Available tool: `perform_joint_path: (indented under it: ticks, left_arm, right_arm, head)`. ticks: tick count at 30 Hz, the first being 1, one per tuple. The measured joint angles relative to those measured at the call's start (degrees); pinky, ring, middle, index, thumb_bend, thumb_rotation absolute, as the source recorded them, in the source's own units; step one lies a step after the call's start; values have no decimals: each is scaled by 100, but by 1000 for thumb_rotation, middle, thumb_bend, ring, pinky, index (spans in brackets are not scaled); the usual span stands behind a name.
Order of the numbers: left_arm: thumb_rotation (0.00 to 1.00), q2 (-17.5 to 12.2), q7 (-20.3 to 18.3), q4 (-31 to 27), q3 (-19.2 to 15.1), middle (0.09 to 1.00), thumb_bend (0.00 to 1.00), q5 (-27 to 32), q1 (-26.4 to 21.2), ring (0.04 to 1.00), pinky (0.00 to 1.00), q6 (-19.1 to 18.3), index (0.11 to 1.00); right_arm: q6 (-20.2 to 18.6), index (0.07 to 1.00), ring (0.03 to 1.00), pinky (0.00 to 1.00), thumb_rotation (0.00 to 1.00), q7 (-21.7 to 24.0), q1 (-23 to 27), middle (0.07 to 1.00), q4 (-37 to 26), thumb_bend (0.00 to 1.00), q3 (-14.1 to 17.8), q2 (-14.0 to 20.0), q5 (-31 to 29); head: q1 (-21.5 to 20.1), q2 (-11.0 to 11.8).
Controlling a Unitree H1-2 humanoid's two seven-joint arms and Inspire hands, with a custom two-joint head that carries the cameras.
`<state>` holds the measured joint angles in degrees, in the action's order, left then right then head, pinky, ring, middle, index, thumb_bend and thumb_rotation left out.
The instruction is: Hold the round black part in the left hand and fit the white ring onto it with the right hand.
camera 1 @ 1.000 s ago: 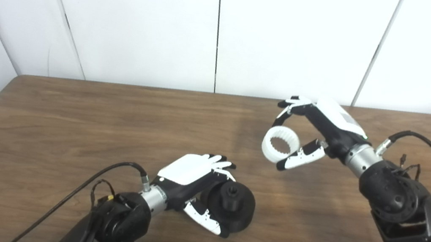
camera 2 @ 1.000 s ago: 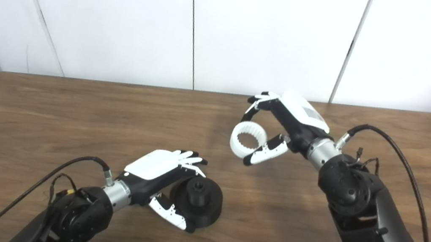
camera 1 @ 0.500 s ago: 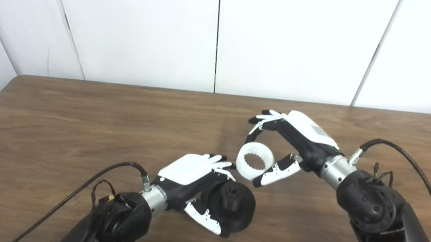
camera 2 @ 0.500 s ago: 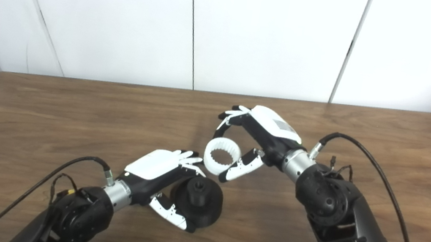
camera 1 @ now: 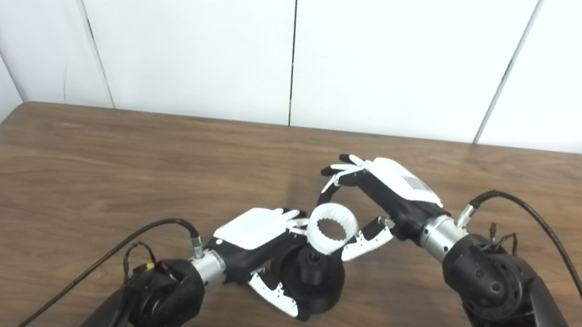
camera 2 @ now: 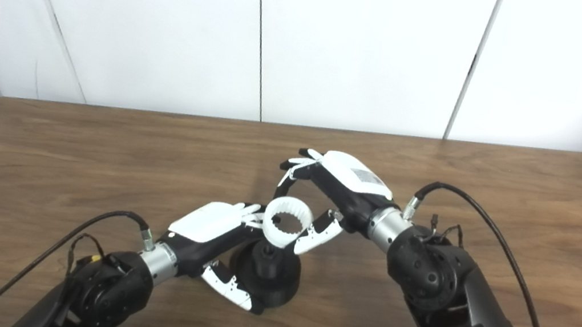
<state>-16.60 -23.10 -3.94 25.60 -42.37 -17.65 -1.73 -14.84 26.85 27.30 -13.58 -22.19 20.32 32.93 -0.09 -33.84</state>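
- The table [camera 1: 95, 157], brown wood grain, filled the lower part of both views; its far edge met the white wall panels [camera 1: 400, 53], and its far left corner was in view.
- The right arm [camera 1: 511, 312] came in from the near right corner, a black cable [camera 1: 542, 218] looping above it from the wrist.
- The left arm [camera 1: 155, 299] came in from the near edge, left of centre, with its own black cable [camera 1: 96, 267] curving over the table.
- The black part [camera 1: 314, 288] sat on the table near the middle of the near edge, a round body with a small raised hub on top.
- The left hand [camera 1: 269, 252] was open around the black part from its left side: fingers [camera 1: 291, 221] straight at the far side, thumb [camera 1: 276, 298] along the near side, not clamped on it.
- The right hand [camera 1: 371, 204] reached in from the right, above the table, with its fingers [camera 1: 338, 173] over the far side of the ring and its thumb [camera 1: 365, 245] at the near right, pinching it between them.
- The ring [camera 1: 331, 234], white with a toothed inner face, hung just above the hub of the black part, opening upward and slightly tilted. Its left rim lay right by the left hand's fingertips; whether they touched could not be told. It was not seated on the part.
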Motion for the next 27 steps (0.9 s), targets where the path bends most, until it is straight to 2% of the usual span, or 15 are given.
perform_joint_path:
  ticks: [27]
  left_arm:
    - [470, -32, -30, 2, 8, 964, 961, -2, -6, 1000, 1000, 17, 737]
  right_arm:
    - [7, 491, 984, 1000, 148, 167, -2, 861, -189, 524, -5, -1, -44]
  head:
    - [0, 9]
